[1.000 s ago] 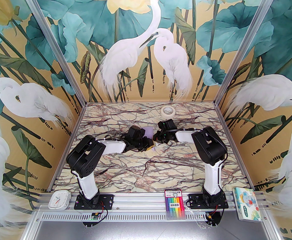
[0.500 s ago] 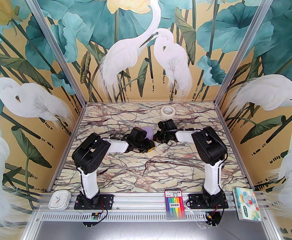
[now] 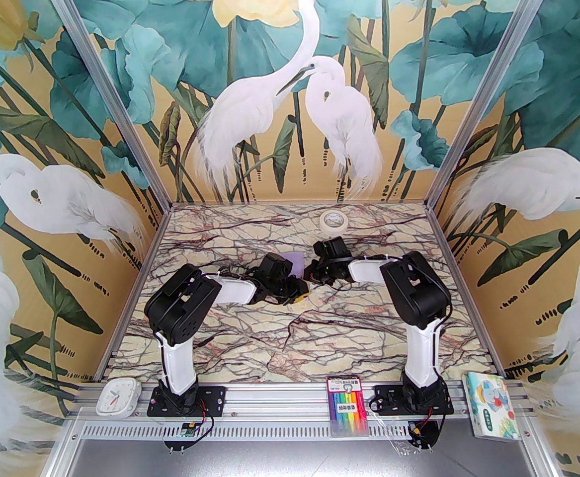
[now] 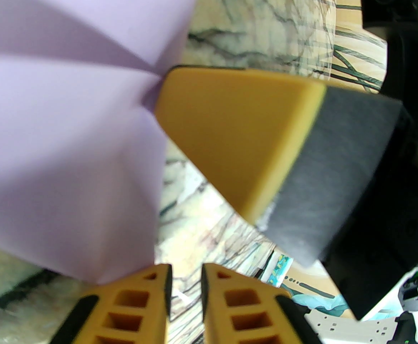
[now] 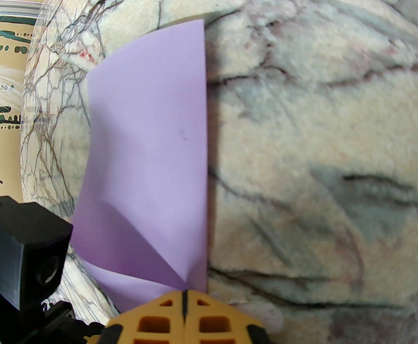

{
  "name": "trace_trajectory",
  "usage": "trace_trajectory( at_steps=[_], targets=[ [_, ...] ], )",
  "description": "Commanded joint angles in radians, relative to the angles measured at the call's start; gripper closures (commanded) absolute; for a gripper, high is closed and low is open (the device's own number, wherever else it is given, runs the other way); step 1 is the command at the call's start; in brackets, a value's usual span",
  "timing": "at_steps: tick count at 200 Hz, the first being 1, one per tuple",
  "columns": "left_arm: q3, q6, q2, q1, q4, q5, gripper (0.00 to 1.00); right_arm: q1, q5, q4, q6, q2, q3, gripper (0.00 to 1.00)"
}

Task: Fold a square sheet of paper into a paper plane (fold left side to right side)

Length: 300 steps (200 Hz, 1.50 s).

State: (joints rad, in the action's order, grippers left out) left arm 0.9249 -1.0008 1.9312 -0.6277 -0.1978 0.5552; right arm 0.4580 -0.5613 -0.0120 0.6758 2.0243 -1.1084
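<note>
Backdrop here is a big mural of white herons and teal lotus leaves on all three walls, wrapped around a marble-look worktop with dark veins. In the top view the left arm and right arm both lean in and meet around the middle of the frame. Along the metal rail at the bottom edge there's a colourful tissue pack at lower right, a pack of markers near bottom centre and a little white clock at lower left. A white tape roll lies flat near the back of the worktop, just above centre, well apart from everything else. The square sheet of paper, pale lavender, is right between the two wrists in the middle of the top view. From the right wrist it's a tall strip with a straight right edge, standing up off the marble and curling a bit on its left side, with creases fanning out from its bottom corner. That corner runs straight into the right pincer, which is clenched on it at the bottom of that frame. The left pincer sits at the bottom of its own view with the fingers slightly parted, marble showing through the slim gap and nothing in it; the sheet's lower corner ends just beside its left finger.
</note>
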Motion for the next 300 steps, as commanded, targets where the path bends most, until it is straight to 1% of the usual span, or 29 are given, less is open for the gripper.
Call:
trace_trajectory(
  at_steps=[1,40,79,109,133,148,171,191,207,300],
  targets=[
    [0.001,0.003,0.034,-0.009,0.019,-0.025,0.8,0.008,0.02,-0.016,-0.002,0.022,0.006,1.0],
    [0.004,0.005,0.04,-0.011,0.03,-0.033,0.8,0.008,0.02,-0.014,-0.001,0.019,0.009,1.0],
    [0.017,0.018,0.047,-0.014,0.119,-0.074,0.83,0.008,0.023,-0.017,0.001,0.016,0.01,1.0],
    [0.001,0.022,-0.049,-0.006,0.075,-0.065,0.82,0.009,0.026,-0.022,0.0,0.011,0.014,1.0],
    [0.008,0.029,-0.128,0.032,0.074,-0.057,0.8,0.011,0.024,-0.025,-0.001,0.014,0.012,1.0],
    [0.016,0.032,-0.142,0.062,0.079,-0.053,0.8,0.013,0.025,-0.027,-0.004,0.015,0.009,1.0],
    [0.054,0.054,-0.112,0.094,0.112,-0.052,0.8,0.012,0.029,-0.032,-0.005,0.014,0.004,1.0],
    [0.107,0.07,-0.059,0.102,0.151,-0.046,0.8,0.013,0.028,-0.034,-0.004,0.013,0.006,1.0],
    [0.133,0.082,-0.03,0.103,0.182,-0.07,0.8,0.015,0.029,-0.032,-0.005,0.013,0.007,1.0],
    [0.086,0.113,0.019,0.126,0.202,-0.143,0.8,0.016,0.028,-0.034,-0.002,0.011,0.004,1.0]
  ],
)
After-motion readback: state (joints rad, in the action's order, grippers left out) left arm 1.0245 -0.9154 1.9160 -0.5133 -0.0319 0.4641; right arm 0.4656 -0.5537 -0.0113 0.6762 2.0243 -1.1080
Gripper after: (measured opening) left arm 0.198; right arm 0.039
